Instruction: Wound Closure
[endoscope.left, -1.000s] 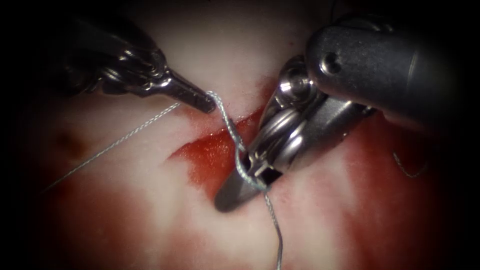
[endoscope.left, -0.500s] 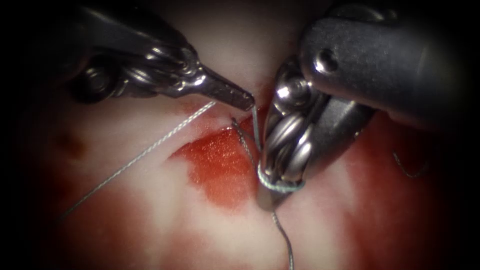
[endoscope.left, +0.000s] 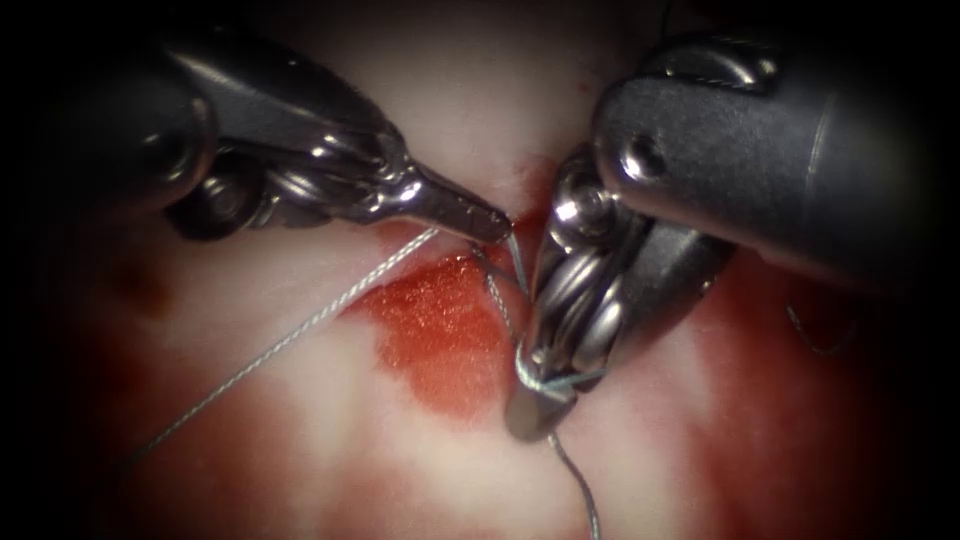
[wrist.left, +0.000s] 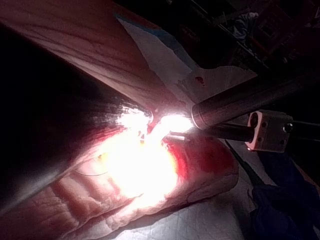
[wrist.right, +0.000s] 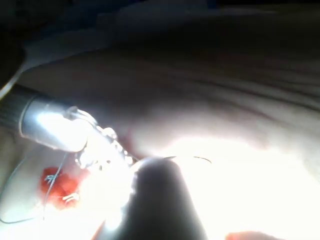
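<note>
Left tool (endoscope.left: 500, 226) pinching thread (endoscope.left: 300, 328), looped round right tool (endoscope.left: 535, 410)

Endoscope view: lit at centre, heavy dark vignette toward every edge, specular glints on the right tool (endoscope.left: 535, 410) and wet sheen on the red fluid (endoscope.left: 435, 330). Left wrist view: blown-out white glare over the tissue (wrist.left: 150, 170), surroundings near black. Right wrist view: soft, hazy, overexposed glare, dark blurred mass in the foreground.

Around my workplace a white drape (wrist.left: 210, 220) covers the bench. Beyond it, the room lies dark. A harsh light glares.
</note>
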